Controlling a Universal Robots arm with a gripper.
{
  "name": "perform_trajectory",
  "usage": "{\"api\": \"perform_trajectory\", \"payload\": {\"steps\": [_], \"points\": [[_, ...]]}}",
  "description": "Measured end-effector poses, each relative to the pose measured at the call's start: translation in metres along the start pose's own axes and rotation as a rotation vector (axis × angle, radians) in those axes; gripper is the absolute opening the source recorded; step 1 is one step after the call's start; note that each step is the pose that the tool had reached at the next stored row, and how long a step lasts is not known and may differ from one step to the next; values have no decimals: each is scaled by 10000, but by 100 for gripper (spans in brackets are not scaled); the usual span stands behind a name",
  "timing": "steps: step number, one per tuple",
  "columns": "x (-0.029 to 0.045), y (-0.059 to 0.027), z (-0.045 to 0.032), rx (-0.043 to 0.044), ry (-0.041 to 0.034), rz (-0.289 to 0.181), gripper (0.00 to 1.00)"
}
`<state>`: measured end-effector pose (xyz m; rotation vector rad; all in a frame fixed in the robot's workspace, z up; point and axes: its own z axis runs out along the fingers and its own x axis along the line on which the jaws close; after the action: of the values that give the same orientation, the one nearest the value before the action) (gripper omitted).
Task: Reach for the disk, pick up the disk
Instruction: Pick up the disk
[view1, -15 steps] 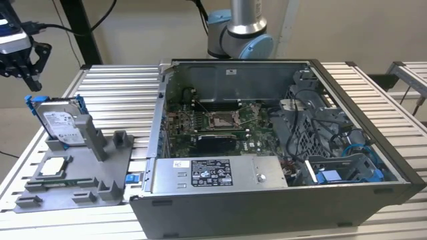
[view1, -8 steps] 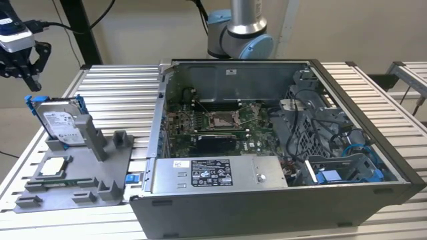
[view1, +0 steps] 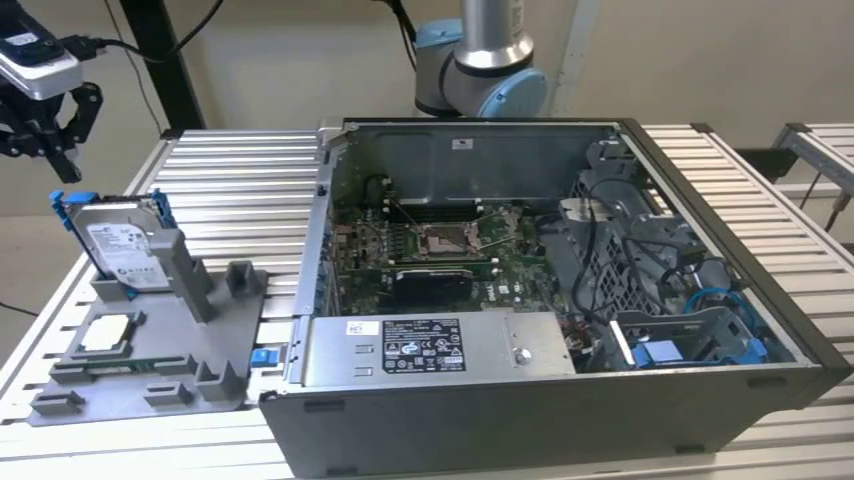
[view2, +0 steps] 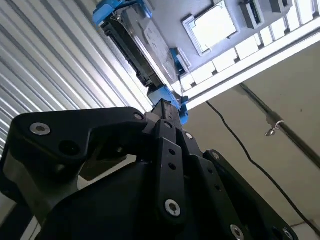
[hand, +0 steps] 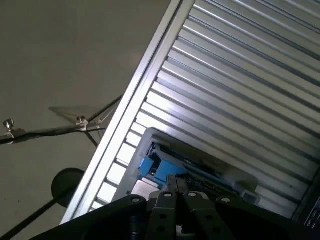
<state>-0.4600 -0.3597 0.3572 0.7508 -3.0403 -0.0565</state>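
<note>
The gripper (view1: 62, 168) hangs over the slatted table's (view1: 234, 190) far corner at the exterior view's left, above the disk (view1: 123, 245) and clear of it; its fingers look pressed together, holding nothing; in both wrist views the black links converge to one tip (view2: 162, 106) (hand: 179, 194) aimed at the disk's upper end.

The disk stands on edge, tilted slightly back, in a slot of a grey holder (view1: 207, 335) beside the open case (view1: 534, 425); its white label faces the exterior camera and blue rails run along its sides; in the second wrist view it lies just past the fingertips (view2: 142, 45), and in the first wrist view its blue rail and edge (hand: 197, 172) show just beyond the tip.

A square chip (view1: 110, 335) lies flat in the holder, nearer the camera than the disk.
</note>
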Motion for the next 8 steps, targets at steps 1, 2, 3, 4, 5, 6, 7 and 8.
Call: {"api": "perform_trajectory", "payload": {"steps": [1, 2, 3, 4, 5, 6, 7, 8], "points": [[0, 0, 0, 0, 7, -180, 0], [0, 0, 0, 1, 13, -359, 0], [0, 0, 0, 1, 21, -540, 0], [0, 0, 0, 1, 28, -731, 0], [0, 0, 0, 1, 34, -904, 0], [0, 0, 0, 1, 40, -1086, 0], [0, 0, 0, 1, 46, -1264, 0], [0, 0, 0, 1, 54, -1443, 0]]}}
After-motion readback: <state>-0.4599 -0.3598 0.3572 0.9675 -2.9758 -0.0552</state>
